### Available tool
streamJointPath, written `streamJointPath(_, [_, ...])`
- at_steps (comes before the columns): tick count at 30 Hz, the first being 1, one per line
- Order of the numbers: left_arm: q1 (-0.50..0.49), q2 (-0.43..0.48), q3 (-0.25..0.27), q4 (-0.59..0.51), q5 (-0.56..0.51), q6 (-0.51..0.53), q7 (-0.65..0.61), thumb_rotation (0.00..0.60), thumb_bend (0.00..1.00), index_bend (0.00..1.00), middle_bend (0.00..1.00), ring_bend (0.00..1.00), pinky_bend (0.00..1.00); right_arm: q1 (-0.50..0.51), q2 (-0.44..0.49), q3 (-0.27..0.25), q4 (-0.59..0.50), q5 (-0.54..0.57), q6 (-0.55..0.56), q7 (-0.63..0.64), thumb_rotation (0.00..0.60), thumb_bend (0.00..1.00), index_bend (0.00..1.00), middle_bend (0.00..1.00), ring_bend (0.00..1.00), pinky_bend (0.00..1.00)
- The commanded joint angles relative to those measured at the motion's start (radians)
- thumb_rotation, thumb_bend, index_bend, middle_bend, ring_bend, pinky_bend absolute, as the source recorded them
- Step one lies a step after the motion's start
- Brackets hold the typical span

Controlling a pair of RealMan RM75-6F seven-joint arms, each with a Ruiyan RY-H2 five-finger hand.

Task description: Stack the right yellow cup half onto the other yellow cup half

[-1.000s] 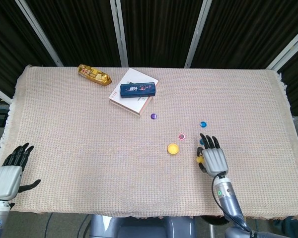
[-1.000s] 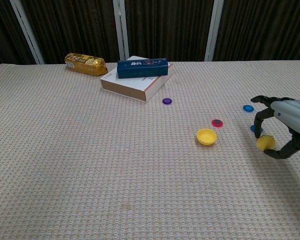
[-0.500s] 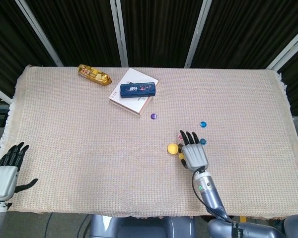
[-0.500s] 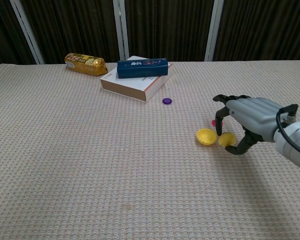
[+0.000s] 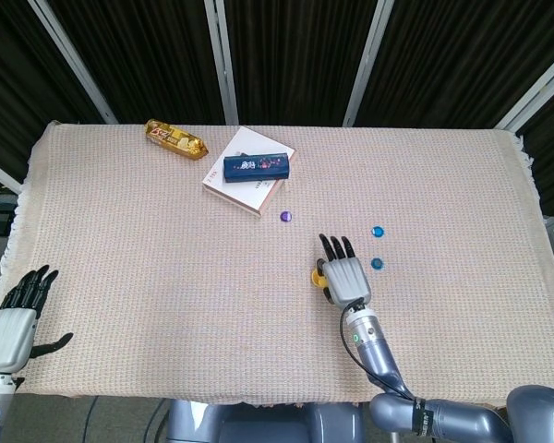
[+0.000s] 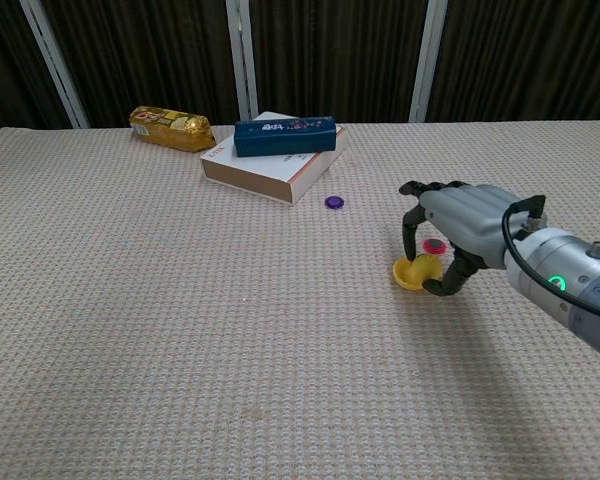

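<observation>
My right hand (image 5: 345,281) (image 6: 464,224) pinches one yellow cup half (image 6: 428,266) between thumb and fingers. It holds that half right over the other yellow cup half (image 6: 408,274), which sits on the cloth; the two look to be touching, and I cannot tell whether the held one is seated. From the head view only a sliver of yellow cup (image 5: 318,274) shows at the hand's left edge. My left hand (image 5: 17,318) hovers open off the table's near left corner, holding nothing.
A red disc (image 6: 434,245) lies just behind the cups, under my fingers. Two blue discs (image 5: 379,231) (image 5: 377,263) lie to the right, and a purple disc (image 5: 285,216) sits farther back. A white book (image 5: 245,175) carrying a blue box (image 5: 256,165) and a gold packet (image 5: 175,138) occupy the back left.
My right hand has carried the yellow cup half leftward from the right side until it is over the other half. The left hand has barely shifted.
</observation>
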Motion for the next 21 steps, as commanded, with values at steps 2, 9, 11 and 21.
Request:
streamJointPath(2, [0.000,0.000,0.000,-0.003,0.002,0.000,0.003,0.600,0.00,0.00,0.00,0.00,0.16,0.012,-0.004,0.003,0.009,0.010,0.000,-0.009,0.600,0.26,0.50,0.00,0.00,0.00])
streamJointPath(9, [-0.003,0.000,0.000,-0.005,-0.001,-0.007,0.003,0.600,0.00,0.00,0.00,0.00,0.16,0.035,-0.014,0.010,0.034,0.023,-0.010,-0.008,0.600,0.26,0.50,0.00,0.00,0.00])
streamJointPath(11, [-0.003,0.000,0.000,-0.004,-0.001,-0.007,0.001,0.600,0.00,0.00,0.00,0.00,0.16,0.040,-0.018,0.011,0.041,0.027,-0.013,-0.006,0.600,0.26,0.50,0.00,0.00,0.00])
streamJointPath(21, [-0.003,0.000,0.001,-0.004,-0.001,-0.008,-0.004,0.600,0.00,0.00,0.00,0.00,0.16,0.052,-0.032,-0.002,0.064,0.033,-0.016,0.003,0.600,0.26,0.50,0.00,0.00,0.00])
